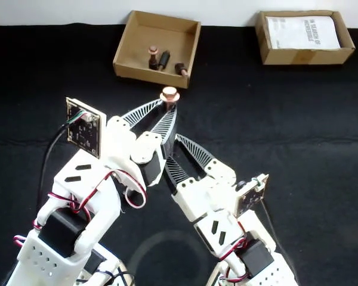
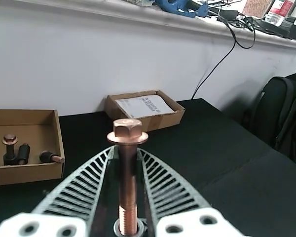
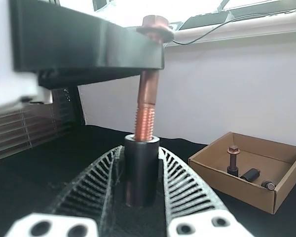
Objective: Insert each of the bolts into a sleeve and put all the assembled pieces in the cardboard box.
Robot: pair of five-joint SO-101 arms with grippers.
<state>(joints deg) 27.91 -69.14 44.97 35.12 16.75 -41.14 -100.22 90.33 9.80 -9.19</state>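
High view: cardboard box [image 1: 124, 47] at far table edge, three bolt-in-sleeve pieces [image 1: 164, 60] inside. Copper bolt [image 1: 169, 94] just in front of it, pinched narrowly by left gripper [image 1: 167, 106]; right gripper [image 1: 172, 149] close in front.

Left wrist view: bolt upright, head up, fingers [image 2: 160, 182] pressed against shank.

Right wrist view: black sleeve [image 3: 141, 170] upright, clamped snugly in right gripper; bolt's threaded end entering its top.
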